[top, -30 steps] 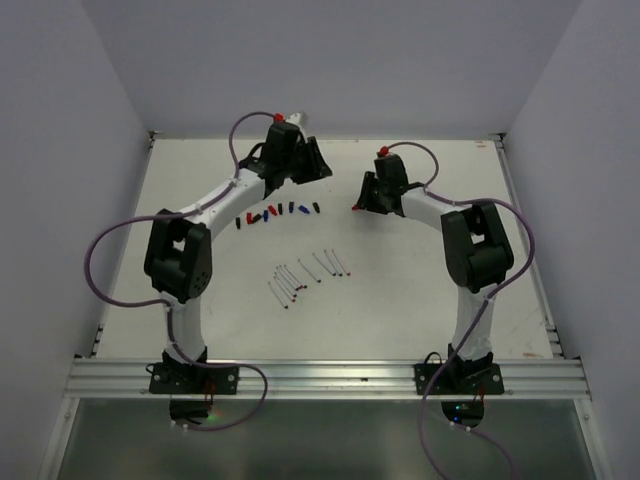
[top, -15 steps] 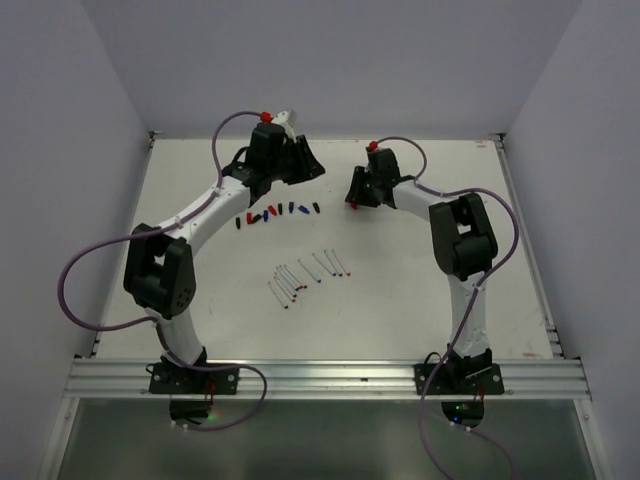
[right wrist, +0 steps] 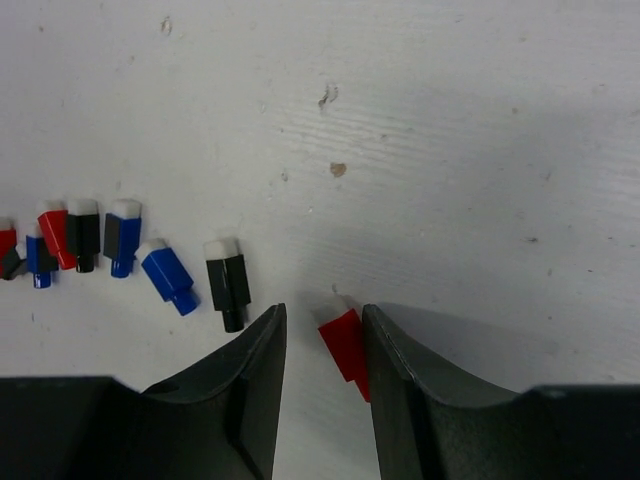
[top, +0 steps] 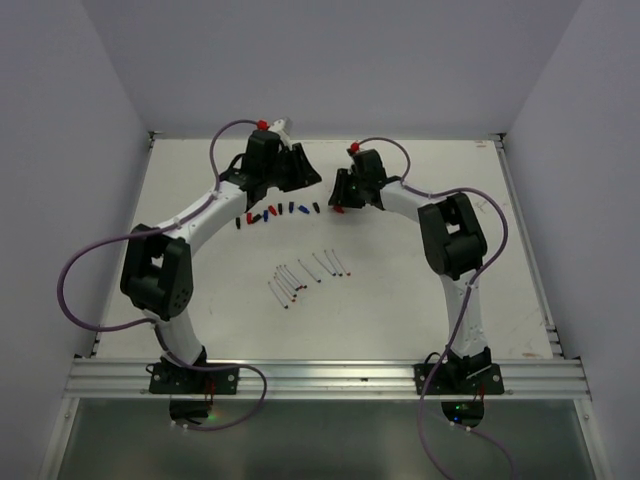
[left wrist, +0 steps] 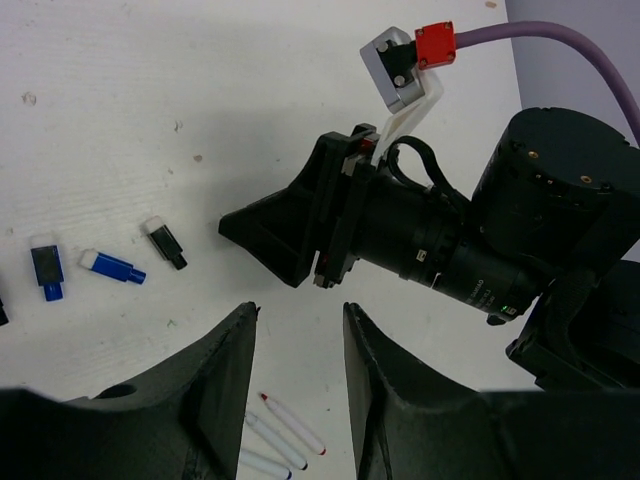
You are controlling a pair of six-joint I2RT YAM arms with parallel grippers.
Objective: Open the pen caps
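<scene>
Several red, blue and black pen caps (top: 278, 212) lie in a row on the white table; the right wrist view shows the black end one (right wrist: 227, 280) and a blue one (right wrist: 168, 272). A lone red cap (right wrist: 345, 345) sits between my right gripper's (right wrist: 322, 312) fingers. It touches the right finger and stands clear of the left one, so the jaws are open. My left gripper (left wrist: 300, 312) hangs open over bare table, empty, pointing at the right gripper (top: 337, 200). Several uncapped pens (top: 305, 275) lie nearer the arm bases, some below the left fingers (left wrist: 292, 425).
The two grippers face each other closely at the far middle of the table (top: 420, 290), just right of the cap row. Grey walls close in the back and both sides. A metal rail (top: 320, 378) runs along the near edge.
My right gripper has slid left toward the cap row, and the red cap has moved along with it. The left gripper has shifted slightly left and toward the near edge.
</scene>
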